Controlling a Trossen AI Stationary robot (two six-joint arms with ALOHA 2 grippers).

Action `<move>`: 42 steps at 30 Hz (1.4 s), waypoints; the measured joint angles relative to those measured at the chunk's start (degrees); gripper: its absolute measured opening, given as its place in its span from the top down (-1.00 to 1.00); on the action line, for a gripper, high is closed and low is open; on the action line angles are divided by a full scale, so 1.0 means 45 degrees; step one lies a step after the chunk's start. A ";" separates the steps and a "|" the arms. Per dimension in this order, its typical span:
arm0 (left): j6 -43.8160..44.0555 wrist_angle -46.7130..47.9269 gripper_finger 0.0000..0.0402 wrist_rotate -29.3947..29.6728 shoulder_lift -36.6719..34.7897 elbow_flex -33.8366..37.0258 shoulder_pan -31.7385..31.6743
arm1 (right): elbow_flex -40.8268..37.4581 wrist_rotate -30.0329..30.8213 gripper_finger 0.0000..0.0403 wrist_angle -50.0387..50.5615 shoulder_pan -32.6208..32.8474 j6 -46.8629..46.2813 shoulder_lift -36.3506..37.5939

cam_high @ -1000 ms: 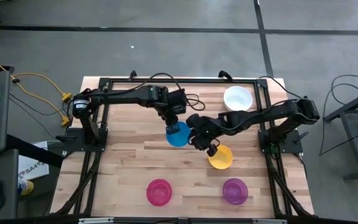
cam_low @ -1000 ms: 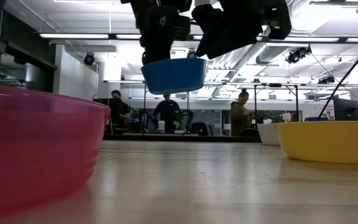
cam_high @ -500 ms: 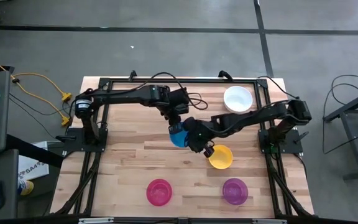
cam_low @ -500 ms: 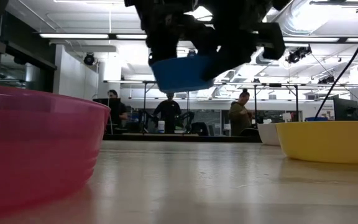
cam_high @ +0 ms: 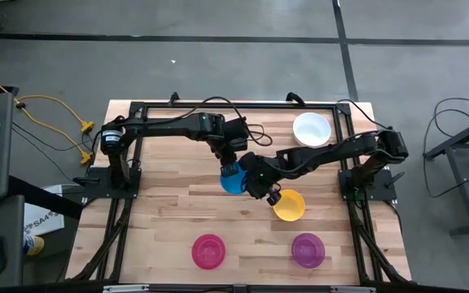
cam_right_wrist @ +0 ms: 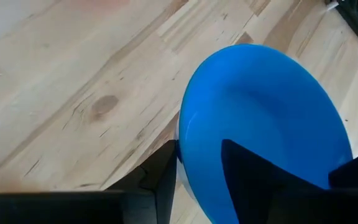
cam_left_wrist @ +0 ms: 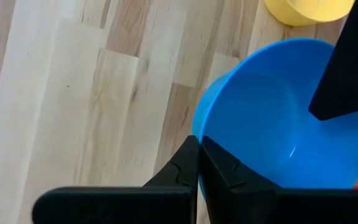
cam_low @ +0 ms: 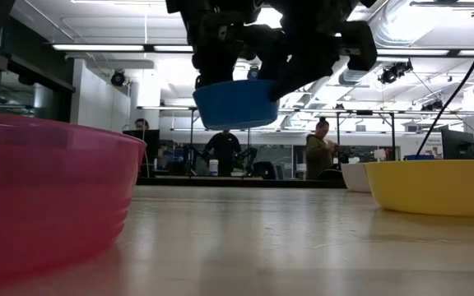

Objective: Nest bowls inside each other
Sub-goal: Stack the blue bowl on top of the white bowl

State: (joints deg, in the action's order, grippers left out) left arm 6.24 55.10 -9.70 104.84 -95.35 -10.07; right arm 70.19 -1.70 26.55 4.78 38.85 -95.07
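A blue bowl point(cam_high: 234, 181) point(cam_low: 235, 104) hangs in the air over the middle of the table, mouth up. My left gripper point(cam_left_wrist: 199, 144) is shut on its rim. My right gripper point(cam_right_wrist: 197, 152) is open and stands astride the bowl's opposite rim point(cam_right_wrist: 180, 140), one finger inside the bowl point(cam_right_wrist: 260, 180) and one outside point(cam_right_wrist: 163, 171). The yellow bowl point(cam_high: 289, 205), white bowl point(cam_high: 311, 129), pink bowl point(cam_high: 208, 251) and purple bowl point(cam_high: 308, 249) each sit on their bases on the table. My left gripper pinches the blue bowl's rim point(cam_left_wrist: 196, 127) on its far side, one finger inside the bowl and one outside. The fingers slant down from the table's far left. The bowl hangs clear of the table, mouth up and slightly tilted. Whether my right gripper's fingers touch the rim, I cannot tell.
A black frame point(cam_high: 137, 110) runs around the table's edges. The yellow bowl point(cam_low: 434, 187) stands just right of and nearer than the held bowl. The pink bowl point(cam_low: 39, 197) fills the low view's left. People stand in the room behind.
My right gripper has gone down and toward the table's left, and its open fingers have come over the blue bowl's rim. The blue bowl has stayed in the air in my left gripper.
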 joint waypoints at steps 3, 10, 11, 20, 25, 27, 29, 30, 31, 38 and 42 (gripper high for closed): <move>0.0000 -0.0009 1.00 0.0009 0.0000 0.0000 -0.0005 | 0.0000 0.0051 0.40 0.0025 0.0000 -0.0007 0.0000; 0.0005 0.0031 1.00 0.0019 0.0000 0.0000 -0.0010 | 0.0002 0.0240 0.40 0.0139 0.0017 -0.0015 0.0000; 0.0005 0.0069 1.00 0.0044 0.0000 0.0000 -0.0010 | 0.0000 0.0404 0.40 0.0190 0.0042 -0.0015 0.0000; 0.0155 0.0166 1.00 -0.0003 0.0000 0.0000 -0.0005 | 0.0000 0.0844 0.40 0.0602 0.0194 -0.0015 0.0000; 0.0160 0.0232 1.00 0.0001 0.0000 0.0000 -0.0005 | 0.0160 0.1299 0.40 0.0783 0.0358 0.0065 0.0000; 0.0237 0.0256 1.00 -0.0002 0.0000 0.0000 -0.0005 | 0.0268 0.1307 0.40 0.0779 0.0384 0.0191 0.0005; 0.0283 0.0253 1.00 -0.0068 0.0000 0.0000 -0.0005 | 0.0345 0.1297 0.40 0.0800 0.0437 0.0291 0.0005; 0.0291 0.0244 1.00 -0.0103 0.0000 0.0000 -0.0005 | 0.0382 0.1296 0.40 0.0805 0.0452 0.0296 0.0005; 0.0294 0.0239 1.00 -0.0110 0.0000 0.0000 -0.0005 | 0.0412 0.1293 0.40 0.0796 0.0452 0.0313 0.0005; 0.0277 0.0222 1.00 -0.0235 0.0000 0.0005 -0.0005 | 0.0423 0.1054 0.40 0.0800 0.0488 0.0291 0.0005; 0.0153 0.0175 1.00 -0.0339 0.0000 0.0005 -0.0005 | 0.0423 0.1059 0.40 0.0807 0.0585 0.0308 0.0005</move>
State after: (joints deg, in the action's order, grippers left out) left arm 6.93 55.88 -11.23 104.84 -95.33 -10.09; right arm 72.10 3.07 30.18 7.41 40.24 -95.04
